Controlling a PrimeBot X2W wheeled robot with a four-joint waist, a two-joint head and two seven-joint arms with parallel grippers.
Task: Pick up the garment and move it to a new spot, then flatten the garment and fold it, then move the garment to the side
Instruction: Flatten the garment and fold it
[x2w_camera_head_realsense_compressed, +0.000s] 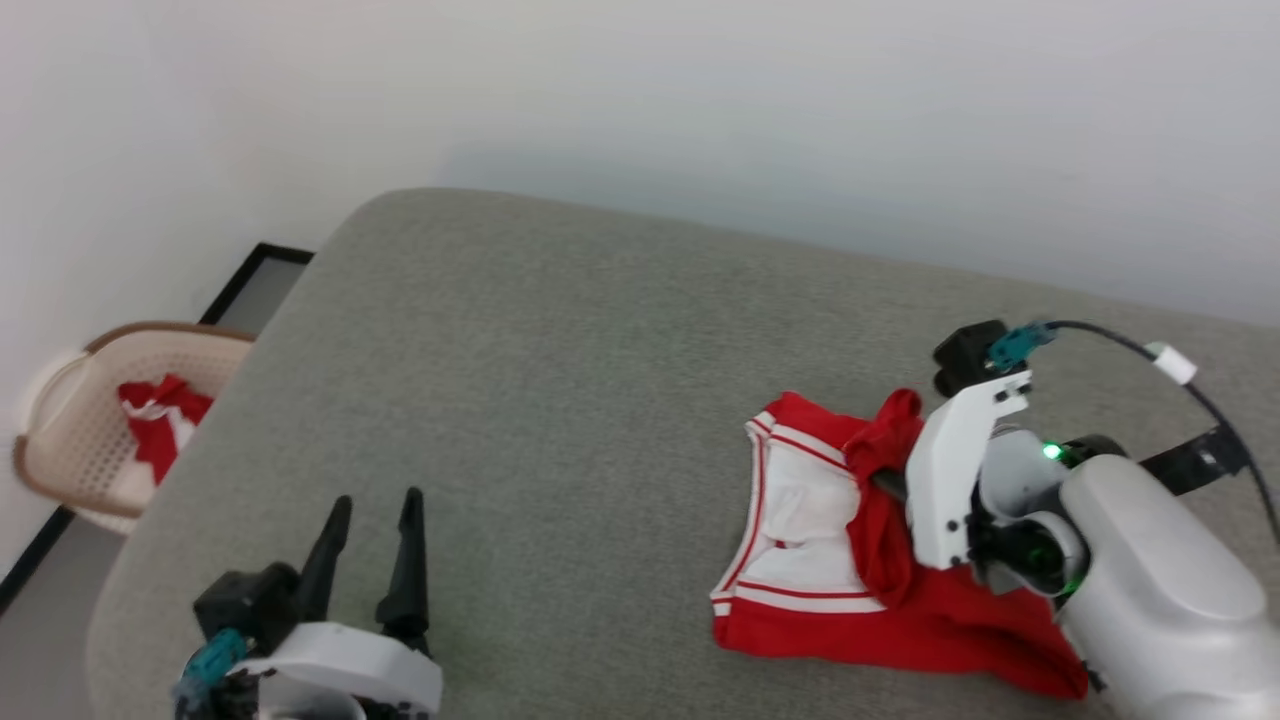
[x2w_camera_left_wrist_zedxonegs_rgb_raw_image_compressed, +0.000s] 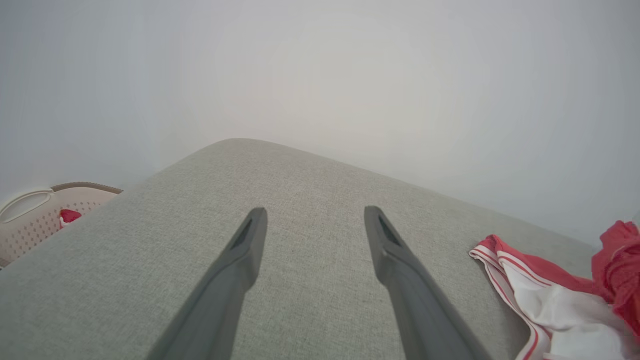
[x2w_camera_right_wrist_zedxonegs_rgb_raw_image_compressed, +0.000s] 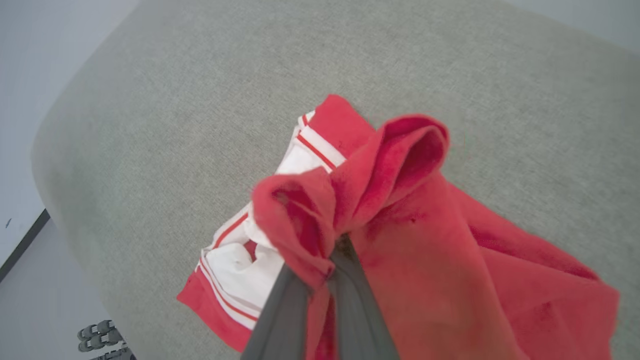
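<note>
Garment (x2w_camera_head_realsense_compressed: 800, 530) lies crumpled on the right part of the grey upholstered cushion (x2w_camera_head_realsense_compressed: 520, 380), its front lost in the folds. Right gripper (x2w_camera_right_wrist_zedxonegs_rgb_raw_image_compressed: 334, 257): jaws clenched on a bunched red fold, tips buried in cloth; in the head view the red cloth covers them. Left gripper (x2w_camera_head_realsense_compressed: 375, 505): lower left, jaws released and spread above bare cushion. Beige perforated basket (x2w_camera_head_realsense_compressed: 70, 440) sits off the cushion's left edge, partly cut off, holding red-white cloth (x2w_camera_head_realsense_compressed: 160, 425).

Your right forearm (x2w_camera_head_realsense_compressed: 1160, 560) is pale grey, its wrist bracket (x2w_camera_head_realsense_compressed: 945, 480) white, its cable (x2w_camera_head_realsense_compressed: 1105, 333) black. The teal part (x2w_camera_head_realsense_compressed: 1018, 345) is perhaps a connector. Your left gripper (x2w_camera_head_realsense_compressed: 377, 497) has dark, tapered fingers (x2w_camera_head_realsense_compressed: 405, 560).
</note>
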